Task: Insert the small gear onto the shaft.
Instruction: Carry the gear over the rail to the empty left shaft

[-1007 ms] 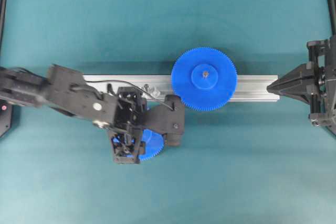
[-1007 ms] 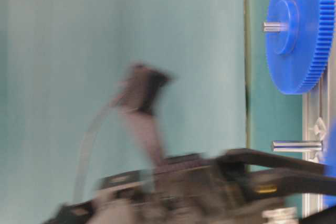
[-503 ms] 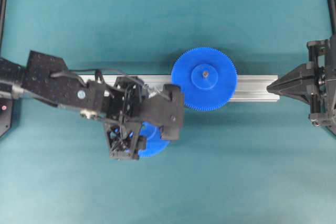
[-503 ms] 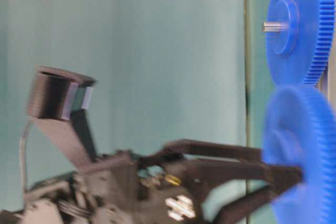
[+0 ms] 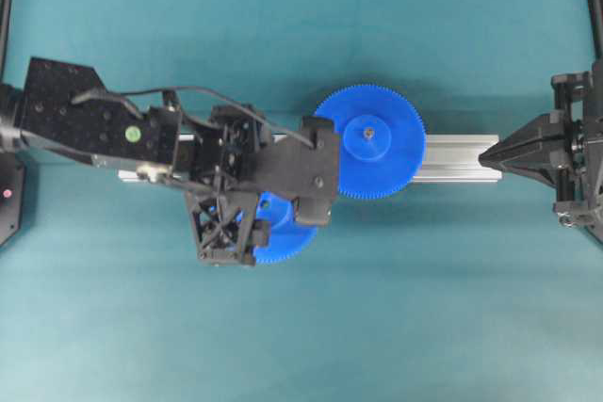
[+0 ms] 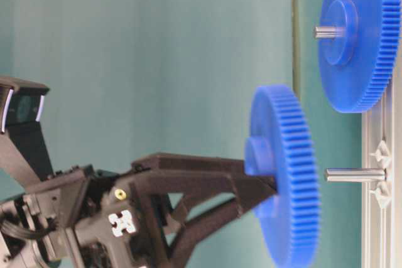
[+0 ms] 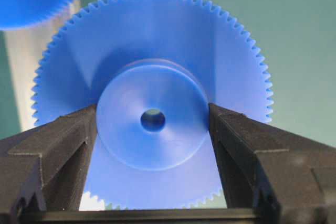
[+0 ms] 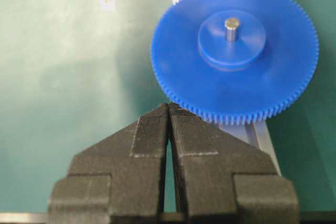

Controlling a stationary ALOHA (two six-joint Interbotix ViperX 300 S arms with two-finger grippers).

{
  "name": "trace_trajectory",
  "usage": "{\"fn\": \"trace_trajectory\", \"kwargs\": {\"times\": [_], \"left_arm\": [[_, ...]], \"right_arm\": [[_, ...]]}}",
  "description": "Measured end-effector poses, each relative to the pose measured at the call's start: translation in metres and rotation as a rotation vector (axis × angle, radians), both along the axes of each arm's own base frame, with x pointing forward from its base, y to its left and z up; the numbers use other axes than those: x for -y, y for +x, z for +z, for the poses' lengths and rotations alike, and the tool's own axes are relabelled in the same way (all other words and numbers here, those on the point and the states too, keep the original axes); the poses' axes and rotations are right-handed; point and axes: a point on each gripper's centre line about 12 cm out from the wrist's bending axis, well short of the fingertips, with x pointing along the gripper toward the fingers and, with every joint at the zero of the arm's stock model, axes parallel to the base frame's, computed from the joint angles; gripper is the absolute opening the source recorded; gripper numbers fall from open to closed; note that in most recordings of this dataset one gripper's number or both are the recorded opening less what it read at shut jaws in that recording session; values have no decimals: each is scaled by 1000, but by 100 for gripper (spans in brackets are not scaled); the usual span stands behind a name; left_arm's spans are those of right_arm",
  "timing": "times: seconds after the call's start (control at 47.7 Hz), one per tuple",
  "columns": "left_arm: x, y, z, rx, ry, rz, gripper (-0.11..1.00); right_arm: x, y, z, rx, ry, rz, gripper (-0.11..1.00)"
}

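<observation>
Moving the small gear over the teal table [image 5: 396,327], I read the job as well begun but not finished. The largest fixture is the aluminium rail [image 5: 457,155] lying across the table, and the wider blue gear [image 5: 369,142] already sits on it with its own grey pin tip poking through the hub; that part needs nothing from me.

My left gripper [image 7: 153,121] has the small gear [image 6: 284,174] in hand: its fingers [image 7: 58,135] press either side of the raised hub, standing fairly wide because the hub is wide, and the dark centre hole shows clear between them. So the pick-up is done and the gear is off the table, carried flat above the rail just beside the wider gear.

My right gripper [image 8: 168,129] is closed on nothing, parked near the far end of the rail, with its tips pointing at the rail's end.

What remains is the insertion itself. In the table-level view the shaft [image 6: 355,174] stands bare on its small metal base, with a clear gap between its tip and the gear's face. The hub looks roughly in line with the pin, though I cannot tell from these views whether the hole is truly centred. I judge I still have to line up, lower onto the pin, and release.
</observation>
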Motion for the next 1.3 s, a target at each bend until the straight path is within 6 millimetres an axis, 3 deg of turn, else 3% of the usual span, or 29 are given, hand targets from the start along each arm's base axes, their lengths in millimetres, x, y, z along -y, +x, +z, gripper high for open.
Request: {"fn": "trace_trajectory", "kwargs": {"times": [0.462,1.301], "left_arm": [[-29,0,0,-6,26,17,70],[-52,-4,-15,-13,30,67,70]], "right_arm": [[0,0,0,3,2,-2,7],[0,-1,-2,0,1,-1,7]]}}
